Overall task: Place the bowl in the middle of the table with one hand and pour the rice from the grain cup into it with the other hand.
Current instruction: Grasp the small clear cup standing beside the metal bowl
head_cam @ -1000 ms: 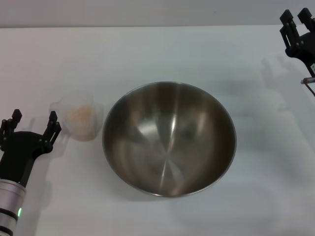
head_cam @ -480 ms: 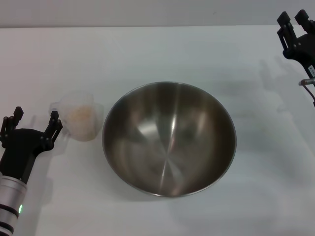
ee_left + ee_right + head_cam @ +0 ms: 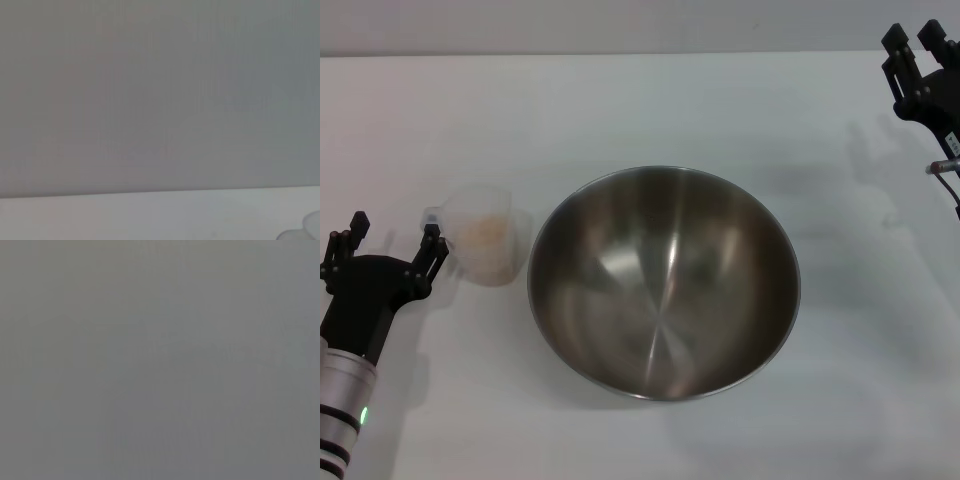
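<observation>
The big steel bowl (image 3: 663, 282) sits upright mid-table with nothing inside. Just left of it, almost touching its rim, stands the small clear grain cup (image 3: 486, 247) holding a heap of pale rice (image 3: 485, 236). My left gripper (image 3: 394, 238) is low at the left, open, its near finger (image 3: 431, 250) right beside the cup's handle side; nothing is between its fingers. A sliver of the grain cup (image 3: 311, 228) shows in the left wrist view. My right gripper (image 3: 916, 40) hangs open at the far right back corner, far from the bowl.
The white table (image 3: 650, 110) stretches behind and to the right of the bowl. Its back edge meets a grey wall (image 3: 620, 25). The right wrist view shows only plain grey.
My left gripper has crept slightly right toward the grain cup. The right gripper has stayed still at the corner. Bowl and cup have not moved.
</observation>
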You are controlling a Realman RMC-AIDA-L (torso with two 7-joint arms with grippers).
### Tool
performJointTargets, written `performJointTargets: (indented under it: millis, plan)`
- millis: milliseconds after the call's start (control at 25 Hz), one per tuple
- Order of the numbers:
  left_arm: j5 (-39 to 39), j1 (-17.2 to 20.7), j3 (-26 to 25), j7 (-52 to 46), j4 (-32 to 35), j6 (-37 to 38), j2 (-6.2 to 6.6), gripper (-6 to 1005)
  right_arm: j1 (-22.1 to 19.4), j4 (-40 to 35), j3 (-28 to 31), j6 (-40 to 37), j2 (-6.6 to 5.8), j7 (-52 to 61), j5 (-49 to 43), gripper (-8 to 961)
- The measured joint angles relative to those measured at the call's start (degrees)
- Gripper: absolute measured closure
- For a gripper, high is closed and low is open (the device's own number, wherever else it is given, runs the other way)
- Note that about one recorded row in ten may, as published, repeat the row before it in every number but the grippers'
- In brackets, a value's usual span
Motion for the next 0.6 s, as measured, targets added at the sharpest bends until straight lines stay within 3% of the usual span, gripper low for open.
performJointTargets:
  millis: [400,600]
  plan:
    - [0.18,-0.59,-0.11,0.0,0.09,-0.32,0.0,198,0.27,-0.06,0.0,0.58,0.0,0.04,0.0,520]
    - [0.37,-0.64,0.14,0.26,0.09,-0.32,0.0,449,0.36,-0.09,0.0,0.69,0.0,0.04,0.0,521]
